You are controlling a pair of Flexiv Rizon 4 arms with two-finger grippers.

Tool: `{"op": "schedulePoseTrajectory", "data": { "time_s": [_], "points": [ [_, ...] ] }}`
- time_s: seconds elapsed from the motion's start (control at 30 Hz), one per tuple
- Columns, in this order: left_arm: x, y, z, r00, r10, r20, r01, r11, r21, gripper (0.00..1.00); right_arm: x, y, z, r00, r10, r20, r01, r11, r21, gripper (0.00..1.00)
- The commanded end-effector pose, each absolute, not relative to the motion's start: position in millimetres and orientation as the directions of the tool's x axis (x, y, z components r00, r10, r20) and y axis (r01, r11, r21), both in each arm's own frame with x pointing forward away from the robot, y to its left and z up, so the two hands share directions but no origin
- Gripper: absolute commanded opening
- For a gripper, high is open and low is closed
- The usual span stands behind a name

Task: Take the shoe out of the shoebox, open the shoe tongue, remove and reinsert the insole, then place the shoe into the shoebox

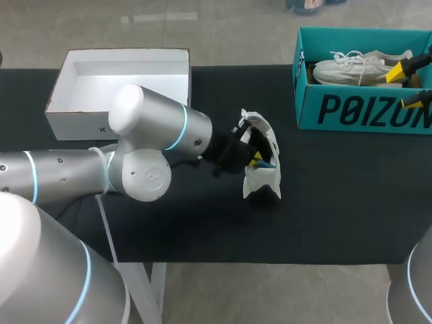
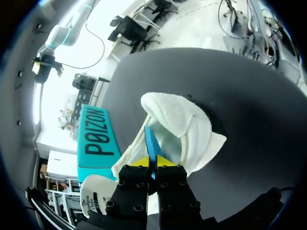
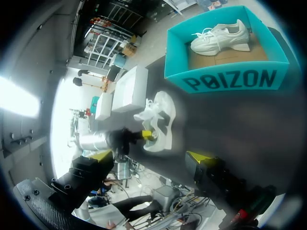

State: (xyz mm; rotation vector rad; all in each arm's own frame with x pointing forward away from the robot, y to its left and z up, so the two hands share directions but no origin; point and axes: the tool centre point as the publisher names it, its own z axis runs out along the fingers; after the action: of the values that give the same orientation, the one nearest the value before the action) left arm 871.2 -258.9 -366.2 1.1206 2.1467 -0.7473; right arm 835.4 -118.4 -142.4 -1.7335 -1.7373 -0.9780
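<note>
The left gripper (image 2: pixel 153 163) is closed on the blue insole (image 2: pixel 150 139). Its two yellow tips pinch the thin edge of the insole from both sides, just inside the mouth of a white shoe (image 2: pixel 189 122). The shoe sits on the black table (image 2: pixel 249 110) right ahead of this gripper, with its opening turned toward the fingers. The padded collar and tongue rise around and beyond the insole. The teal shoebox (image 2: pixel 98 139) stands well off to one side of the shoe, apart from it.

The right gripper (image 3: pixel 149 155) is open and holds nothing, its yellow-tipped fingers spread wide. Seen from its wrist, the shoe and the left gripper lie ahead of it on the table, and the shoebox is farther ahead and to one side. A second white shoe (image 3: pixel 220 38) lies inside the shoebox on brown card. A white box (image 1: pixel 74 115) with its top open sits behind the left arm, away from both grippers.
</note>
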Motion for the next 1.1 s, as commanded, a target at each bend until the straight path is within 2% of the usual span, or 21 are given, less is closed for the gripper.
{"op": "schedulePoseTrajectory", "data": {
  "time_s": [0.03,0.2,0.33,0.43,0.47,0.53,1.1],
  "points": [
    [877.9,-269.5,-374.7,-0.472,0.517,-0.714,0.845,0.496,-0.200,0.00,834.6,-118.3,-142.6,-0.068,0.635,0.769,0.988,-0.067,0.143,1.00],
    [866.4,-269.0,-363.1,-0.477,0.513,-0.713,0.848,0.481,-0.221,0.00,834.6,-118.3,-142.6,-0.068,0.635,0.769,0.988,-0.067,0.143,1.00],
    [859.3,-264.7,-351.4,-0.465,0.510,-0.723,0.854,0.473,-0.216,0.27,834.6,-118.3,-142.6,-0.068,0.635,0.769,0.988,-0.067,0.143,1.00],
    [855.7,-261.4,-344.8,-0.459,0.508,-0.729,0.857,0.470,-0.211,0.31,834.6,-118.3,-142.6,-0.068,0.635,0.769,0.988,-0.067,0.143,1.00],
    [854.3,-260.4,-342.6,-0.458,0.508,-0.730,0.857,0.470,-0.211,0.29,834.6,-118.3,-142.6,-0.068,0.635,0.769,0.988,-0.067,0.143,1.00],
    [852.6,-258.5,-340.9,-0.451,0.511,-0.731,0.860,0.467,-0.205,0.00,834.6,-118.3,-142.6,-0.068,0.635,0.769,0.988,-0.067,0.143,1.00],
    [840.9,-265.9,-358.1,-0.478,0.545,-0.689,0.862,0.442,-0.248,0.00,834.6,-118.3,-142.6,-0.068,0.635,0.769,0.988,-0.067,0.143,1.00]
  ]
}}
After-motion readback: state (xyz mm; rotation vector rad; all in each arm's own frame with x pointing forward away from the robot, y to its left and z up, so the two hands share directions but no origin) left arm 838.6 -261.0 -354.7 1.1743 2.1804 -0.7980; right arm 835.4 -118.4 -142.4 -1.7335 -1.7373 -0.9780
